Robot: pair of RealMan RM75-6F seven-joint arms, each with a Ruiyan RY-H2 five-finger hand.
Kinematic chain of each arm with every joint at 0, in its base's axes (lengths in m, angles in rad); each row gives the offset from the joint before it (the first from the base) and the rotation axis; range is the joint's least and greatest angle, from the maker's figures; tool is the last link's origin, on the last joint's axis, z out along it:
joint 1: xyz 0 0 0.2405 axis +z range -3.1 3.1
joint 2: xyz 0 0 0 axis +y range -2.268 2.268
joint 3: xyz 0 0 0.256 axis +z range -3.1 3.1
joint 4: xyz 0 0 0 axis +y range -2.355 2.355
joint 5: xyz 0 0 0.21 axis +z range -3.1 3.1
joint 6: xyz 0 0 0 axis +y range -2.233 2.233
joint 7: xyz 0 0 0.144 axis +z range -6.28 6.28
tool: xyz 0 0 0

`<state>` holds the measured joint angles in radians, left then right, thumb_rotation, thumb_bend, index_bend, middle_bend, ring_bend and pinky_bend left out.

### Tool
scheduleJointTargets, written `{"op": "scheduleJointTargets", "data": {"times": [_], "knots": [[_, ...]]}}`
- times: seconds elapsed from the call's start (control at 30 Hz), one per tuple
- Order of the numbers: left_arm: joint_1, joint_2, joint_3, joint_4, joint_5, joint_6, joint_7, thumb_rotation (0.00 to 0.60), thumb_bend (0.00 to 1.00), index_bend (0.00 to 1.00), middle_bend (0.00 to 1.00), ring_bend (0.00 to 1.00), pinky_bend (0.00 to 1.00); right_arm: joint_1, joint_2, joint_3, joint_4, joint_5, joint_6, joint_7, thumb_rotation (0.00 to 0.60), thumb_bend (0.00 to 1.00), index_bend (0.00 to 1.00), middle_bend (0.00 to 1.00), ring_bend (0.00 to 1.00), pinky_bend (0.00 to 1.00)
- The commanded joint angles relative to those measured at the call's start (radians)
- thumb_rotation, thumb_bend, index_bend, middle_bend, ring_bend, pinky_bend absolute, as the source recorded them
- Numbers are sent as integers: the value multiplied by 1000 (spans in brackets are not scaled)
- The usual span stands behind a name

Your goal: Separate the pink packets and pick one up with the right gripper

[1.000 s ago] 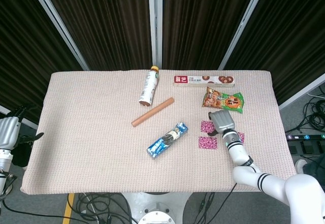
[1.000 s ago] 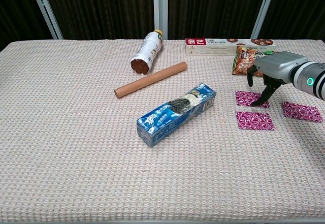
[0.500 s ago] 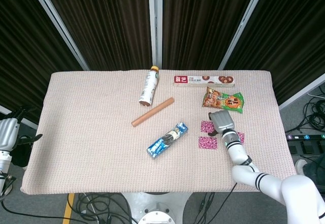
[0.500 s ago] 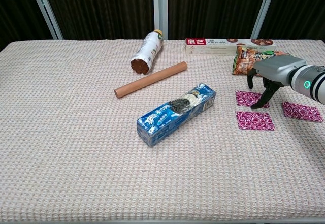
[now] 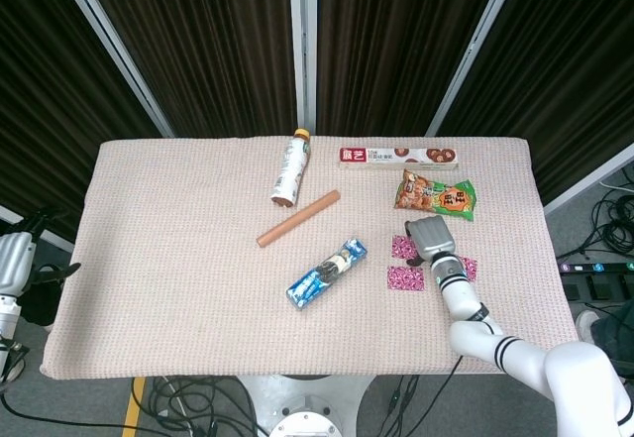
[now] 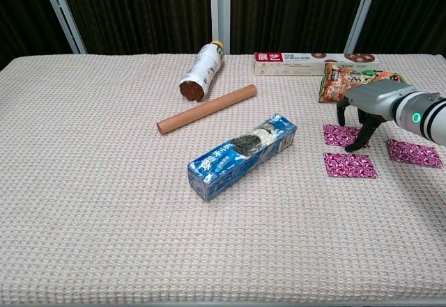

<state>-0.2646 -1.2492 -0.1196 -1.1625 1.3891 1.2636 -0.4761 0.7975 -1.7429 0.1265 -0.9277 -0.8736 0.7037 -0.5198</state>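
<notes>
Pink packet (image 6: 339, 135) under right hand (image 6: 362, 108)

Right hand (image 6: 369, 105) lower now, fingers (image 6: 362, 134) down onto the far pink packet (image 6: 339, 135).

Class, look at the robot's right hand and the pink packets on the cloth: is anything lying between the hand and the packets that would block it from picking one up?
Nothing visible blocks it. The right hand hangs directly over the far pink packet, fingers pointing down at it. The near packet and the right packet lie apart, uncovered.
</notes>
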Motion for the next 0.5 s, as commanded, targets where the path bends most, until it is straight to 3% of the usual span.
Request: {"op": "scheduleJointTargets", "data": {"times": [0.03,0.23,0.5], "knots": [[0,0,-1,0,1,1,-1,600,3,278,294,233,262,-1,-1,2,-2,-2,2,2,532,0,420,1000,1000,1000],[-2,-1,-1,-1,3,0,0,600,3,278,294,233,262,-6,3,7,-11,-5,6,8,578,1,456,1000,1000,1000],[-1,4,-3,-7,3,2,0,600,3,278,294,233,262,-11,29,21,-57,-13,30,19,579,0,461,1000,1000,1000]]}}
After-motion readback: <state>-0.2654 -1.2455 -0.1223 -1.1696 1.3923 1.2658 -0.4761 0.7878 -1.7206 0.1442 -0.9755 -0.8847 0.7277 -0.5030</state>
